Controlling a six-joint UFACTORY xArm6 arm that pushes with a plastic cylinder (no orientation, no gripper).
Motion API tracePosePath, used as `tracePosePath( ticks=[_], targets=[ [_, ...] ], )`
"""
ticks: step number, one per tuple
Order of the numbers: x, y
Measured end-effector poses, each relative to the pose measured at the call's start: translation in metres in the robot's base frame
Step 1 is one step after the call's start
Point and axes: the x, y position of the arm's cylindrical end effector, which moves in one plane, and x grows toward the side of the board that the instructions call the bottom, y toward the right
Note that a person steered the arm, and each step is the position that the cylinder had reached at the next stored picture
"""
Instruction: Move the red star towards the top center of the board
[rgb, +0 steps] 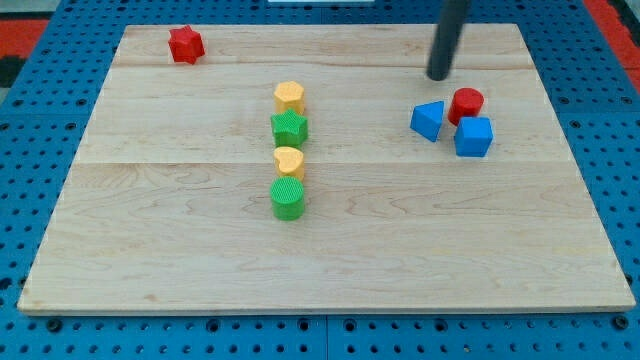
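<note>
My tip, a bare dark rod end holding nothing, hangs just behind and to the left of the ribbed red cylinder, while the red star sits far off at the pale wooden board's top-left corner.

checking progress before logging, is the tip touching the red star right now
No, my tip is at the view's upper right, just behind and to the left of the red cylinder, while the red star sits far off in the top left corner.

A yellow hexagonal block, green star block, yellow heart block and green cylinder block form a column at the centre of the wooden board. At the view's right cluster a red cylinder block, blue triangular block and blue cube block.
</note>
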Motion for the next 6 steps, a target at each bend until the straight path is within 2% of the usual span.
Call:
tracePosePath(
  ticks=[3,4,5,6],
  targets=[
    [0.001,-0.279],
    [-0.026,-0.338],
    [-0.068,-0.312],
    [-0.059,-0.219]
  ],
)
